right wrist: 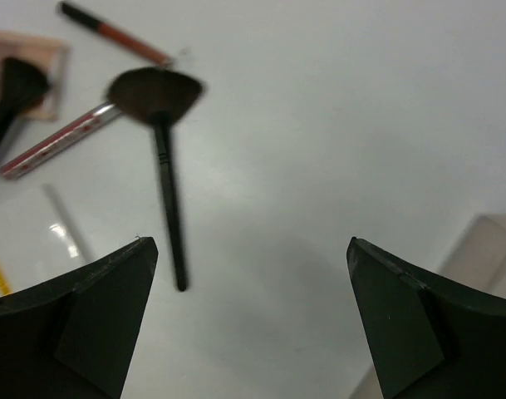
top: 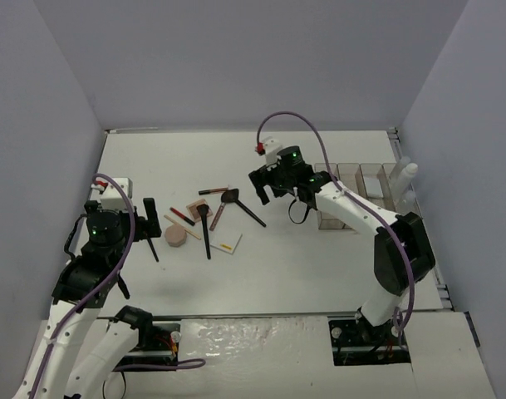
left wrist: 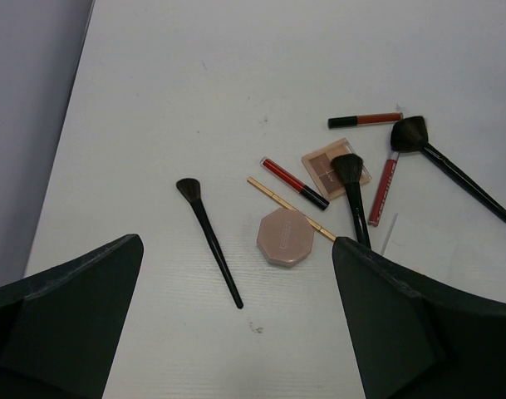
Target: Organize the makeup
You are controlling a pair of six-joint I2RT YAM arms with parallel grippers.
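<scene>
The makeup lies in a loose cluster left of centre. It holds a pink compact, a tan palette, red tubes and a gold pencil. A white card and black-handled brushes are there too. My left gripper hovers open, near-left of the cluster, holding nothing. My right gripper hangs open and empty near the fan brush's handle.
The clear organizer stands at the right, behind the right arm, with a white-capped bottle at its far right end. Grey walls close the table on three sides.
</scene>
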